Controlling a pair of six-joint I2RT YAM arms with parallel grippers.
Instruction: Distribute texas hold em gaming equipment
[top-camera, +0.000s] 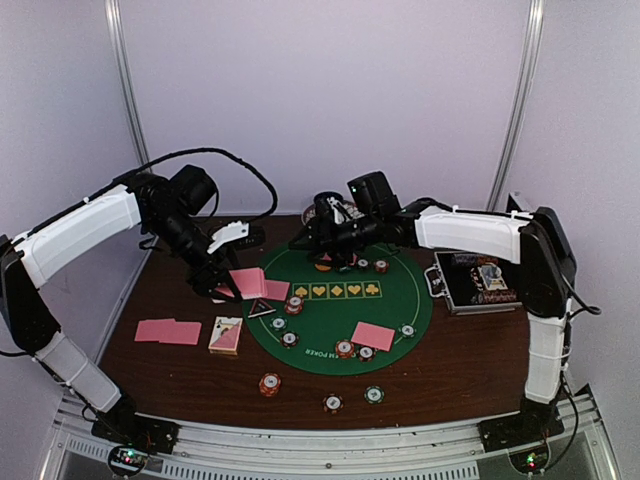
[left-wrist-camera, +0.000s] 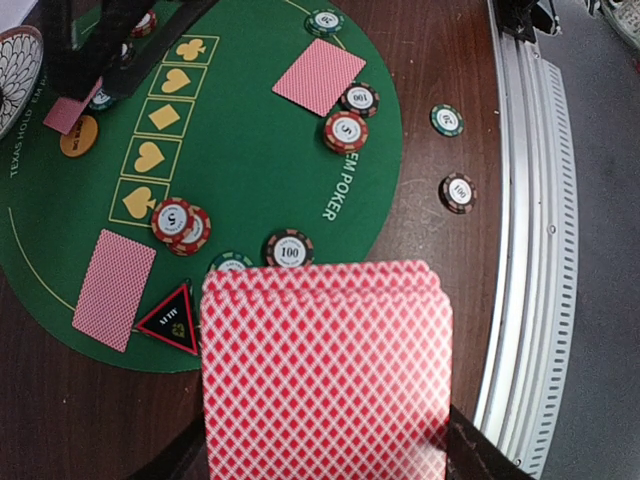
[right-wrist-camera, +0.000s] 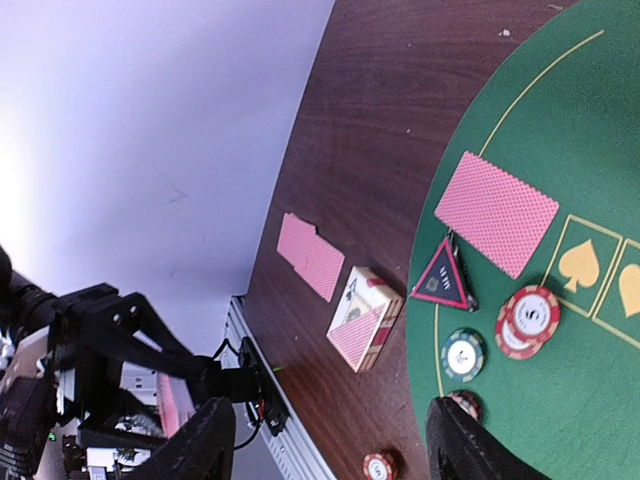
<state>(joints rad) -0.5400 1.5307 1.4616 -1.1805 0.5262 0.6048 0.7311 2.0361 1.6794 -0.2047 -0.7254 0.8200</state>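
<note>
My left gripper (top-camera: 222, 285) (left-wrist-camera: 325, 462) is shut on a stack of pink-backed cards (left-wrist-camera: 325, 370) (top-camera: 247, 282), held above the mat's left edge. A single card (left-wrist-camera: 114, 288) and the black-red triangle marker (left-wrist-camera: 172, 319) (right-wrist-camera: 440, 280) lie below it. My right gripper (top-camera: 318, 240) (right-wrist-camera: 325, 445) hovers over the mat's far edge, its jaws wide apart and empty. A pink card (left-wrist-camera: 70, 112) and the orange disc (left-wrist-camera: 79, 136) lie under it. Other cards lie on the mat (top-camera: 372, 335) and on the table (top-camera: 168, 331). Striped chips (left-wrist-camera: 181, 224) (top-camera: 345, 349) dot the mat.
The round green mat (top-camera: 400, 300) fills the table's middle. A card box (top-camera: 226, 335) (right-wrist-camera: 364, 318) lies left of it. Three loose chips (top-camera: 270, 383) (top-camera: 333, 403) (top-camera: 373, 394) sit near the front edge. An open chip case (top-camera: 475, 283) stands right. A patterned saucer (left-wrist-camera: 15, 70) sits at the back.
</note>
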